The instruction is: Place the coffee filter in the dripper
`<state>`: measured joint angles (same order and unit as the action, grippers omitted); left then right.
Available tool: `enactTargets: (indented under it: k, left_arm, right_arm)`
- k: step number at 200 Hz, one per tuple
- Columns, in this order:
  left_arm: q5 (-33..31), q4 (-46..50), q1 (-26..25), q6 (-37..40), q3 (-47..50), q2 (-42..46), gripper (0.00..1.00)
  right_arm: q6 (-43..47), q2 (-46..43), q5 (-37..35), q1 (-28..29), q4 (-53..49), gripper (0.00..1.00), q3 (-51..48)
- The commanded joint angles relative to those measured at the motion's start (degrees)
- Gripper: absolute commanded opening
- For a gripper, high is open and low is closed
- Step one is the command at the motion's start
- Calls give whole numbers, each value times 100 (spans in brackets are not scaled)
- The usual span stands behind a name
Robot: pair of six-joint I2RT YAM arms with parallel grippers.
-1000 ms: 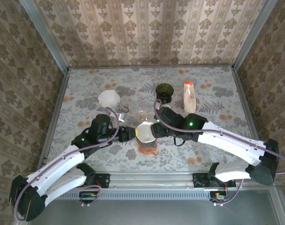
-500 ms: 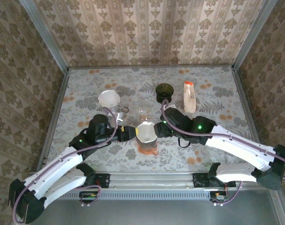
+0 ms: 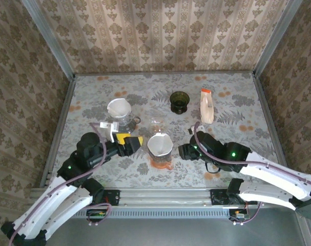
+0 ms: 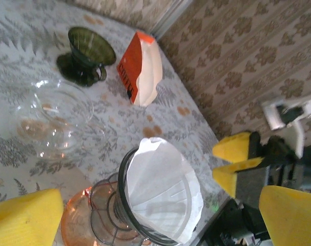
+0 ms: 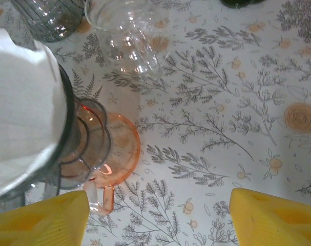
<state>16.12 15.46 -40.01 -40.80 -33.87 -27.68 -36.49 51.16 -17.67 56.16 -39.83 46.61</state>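
Evidently, coffee filter [image 3: 159, 145] seated in dripper [image 3: 162, 162]; left fingers [image 3: 130, 140] (9 o'clock) and right fingers [image 5: 278, 218] (3 o'clock), wide and empty, should clear without brushing paper.

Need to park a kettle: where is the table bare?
Bare: the far strip behind the green cup and bag, plus the table right of the bag. Crowded: the centre, where left gripper and right gripper flank the filtered dripper.

L end effector [image 3: 137, 142] fingers spread, R end effector [image 3: 181, 151] likewise

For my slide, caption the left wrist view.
Filter seated in the dripper, orange-white bag beyond on the table.
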Motion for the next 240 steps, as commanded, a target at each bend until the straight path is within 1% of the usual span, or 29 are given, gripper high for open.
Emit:
enactTargets:
  k: [1, 18, 34, 50, 59, 65, 71, 80, 94, 120, 153, 173, 192, 240]
  left_arm:
    - [-306, 324, 80, 107, 12, 215, 100]
    - [-371, 496, 107, 68, 44, 244, 100]
    - [-451, 605, 141, -45, 127, 278, 92]
    - [-504, 653, 160, -121, 236, 323, 89]
    - [-556, 686, 178, -169, 303, 357, 89]
    - [-570, 678, 178, -205, 359, 384, 89]
    - [-589, 672, 186, -248, 416, 420, 89]
    - [-595, 653, 199, -317, 495, 469, 90]
    - [-584, 645, 221, -392, 567, 518, 91]
    - [-588, 773, 252, -429, 592, 570, 92]
    - [-551, 870, 342, -507, 601, 595, 92]
    - [-522, 884, 410, -535, 601, 580, 92]
    - [-479, 884, 466, -569, 592, 546, 92]
    - [-439, 785, 512, -683, 704, 501, 92]
  right_arm:
    - [-264, -443, -28, 43, 262, 74, -439]
    - [-379, -722, -99, 35, 344, 74, -744]
    - [-455, -845, -186, 35, 344, 74, -912]
    - [-434, -772, -195, 4, 474, 68, -1050]
    - [-376, -601, -144, -143, 604, 64, -1098]
    - [-301, -454, -2, -292, 783, 62, -1160]
    - [-213, -299, 335, -497, 1072, 60, -1235]
    - [-137, -53, 827, -881, 1536, 60, -1359]
    - [-7, 301, 1354, -1352, 2275, 61, -1505]
    - [435, 1069, 1967, -1805, 3374, 65, -1395]
    - [717, 1985, 2610, -2310, 4608, 69, -1365]
    - [834, 2549, 3043, -2464, 5173, 69, -1274]
    - [880, 3024, 3353, -2478, 5621, 69, -1173]
    - [1064, 3679, 3556, -2486, 6035, 68, -873]
